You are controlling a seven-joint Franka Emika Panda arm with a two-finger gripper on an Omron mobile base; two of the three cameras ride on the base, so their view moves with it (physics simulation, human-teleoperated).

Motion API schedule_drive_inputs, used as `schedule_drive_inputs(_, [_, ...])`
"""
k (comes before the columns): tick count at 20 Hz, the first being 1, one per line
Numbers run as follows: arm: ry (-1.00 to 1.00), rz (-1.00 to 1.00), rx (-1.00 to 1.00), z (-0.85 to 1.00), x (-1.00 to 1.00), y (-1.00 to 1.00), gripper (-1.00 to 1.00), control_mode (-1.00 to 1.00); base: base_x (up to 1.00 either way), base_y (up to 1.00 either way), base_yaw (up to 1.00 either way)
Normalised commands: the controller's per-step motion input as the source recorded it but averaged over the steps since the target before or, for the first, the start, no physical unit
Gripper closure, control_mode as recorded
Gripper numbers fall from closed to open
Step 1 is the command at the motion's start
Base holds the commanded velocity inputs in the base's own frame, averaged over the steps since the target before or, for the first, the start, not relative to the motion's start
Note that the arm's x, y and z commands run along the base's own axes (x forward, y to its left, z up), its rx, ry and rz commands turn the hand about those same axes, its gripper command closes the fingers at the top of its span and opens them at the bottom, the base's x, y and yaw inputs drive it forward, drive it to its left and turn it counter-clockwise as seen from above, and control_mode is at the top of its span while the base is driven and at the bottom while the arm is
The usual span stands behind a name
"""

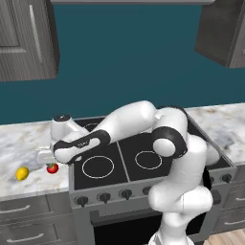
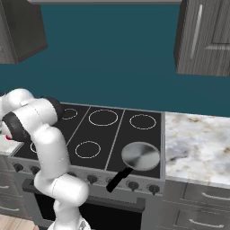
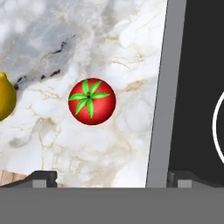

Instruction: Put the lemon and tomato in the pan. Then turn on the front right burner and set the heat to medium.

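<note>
Hand view: round glossy red tomato point(image 3: 92, 101) lies on the marble counter point(image 3: 65, 52), yellow oval lemon point(image 3: 6, 97) beside it, both apart. The hand point(image 3: 112, 178) hangs above, released, gripping nothing. Right base view: shallow grey metal pan point(image 2: 140, 156) sits on the stove's front right burner.

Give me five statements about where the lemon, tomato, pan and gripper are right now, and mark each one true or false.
1. The tomato lies on the marble counter. True.
2. The lemon is already in the pan. False: it lies on the counter beside the tomato.
3. The pan sits on the stove's front right burner. True.
4. The gripper is shut on the tomato. False: it is open above it, holding nothing.
5. The pan holds both fruits. False: it is empty.
</note>
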Motion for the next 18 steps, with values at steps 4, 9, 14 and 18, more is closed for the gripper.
schedule_drive_inputs(4, [0.0, 0.0, 0.0, -0.16, 0.17, 0.34, -1.0, -1.0, 0.0, 0.0, 0.0])
schedule_drive_inputs(9, [0.0, 0.0, -0.01, 0.0, 0.19, 0.28, -1.0, -1.0, 0.0, 0.0, 0.0])
schedule_drive_inputs(14, [0.03, 0.0, -0.01, 0.0, 0.18, 0.09, -1.0, -1.0, 0.0, 0.0, 0.0])
schedule_drive_inputs(18, [0.01, 0.0, 0.0, -0.08, 0.03, 0.0, -1.0, -1.0, 0.0, 0.0, 0.0])
